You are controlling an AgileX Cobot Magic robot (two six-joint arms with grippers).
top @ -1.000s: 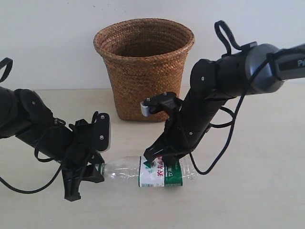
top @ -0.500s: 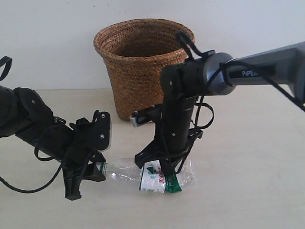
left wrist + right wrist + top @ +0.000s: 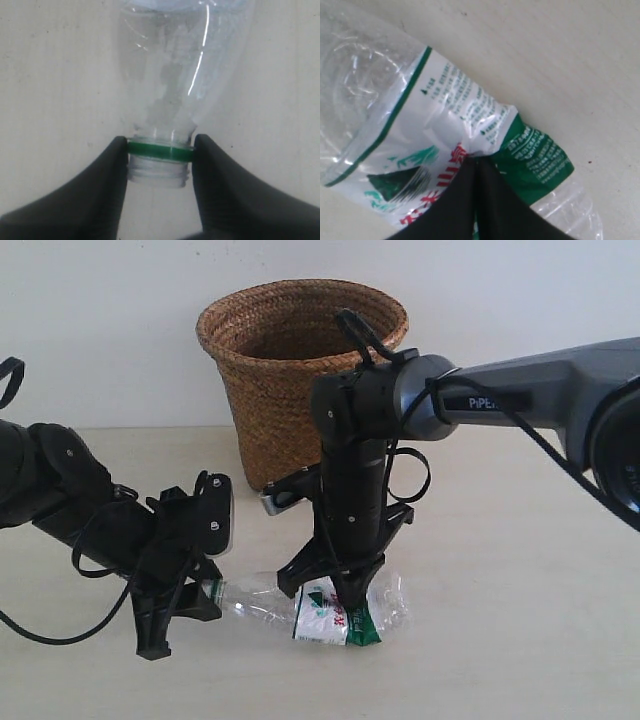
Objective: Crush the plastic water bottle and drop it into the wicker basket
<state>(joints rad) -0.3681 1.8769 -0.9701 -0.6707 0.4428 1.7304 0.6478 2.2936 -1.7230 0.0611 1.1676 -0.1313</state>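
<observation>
The plastic water bottle (image 3: 262, 602) lies on its side on the table in front of the wicker basket (image 3: 300, 390). Its neck shows a green ring and bare threads, with no cap visible. My left gripper (image 3: 205, 592) is shut on that neck; in the left wrist view its gripper (image 3: 159, 156) clamps the bottle (image 3: 180, 75) at the ring. My right gripper (image 3: 335, 600) comes down from above and presses its closed fingers on the labelled middle. In the right wrist view the gripper (image 3: 477, 161) presses on a crumpled fold of the bottle (image 3: 445, 100).
The basket stands upright at the back against the white wall, just behind my right arm. The pale table (image 3: 520, 640) stretches to the right and front of the bottle. Cables loop from both arms.
My right arm swung left and its wrist turned upright over the bottle. The label end is now twisted and crumpled. The left gripper has kept still on the neck.
</observation>
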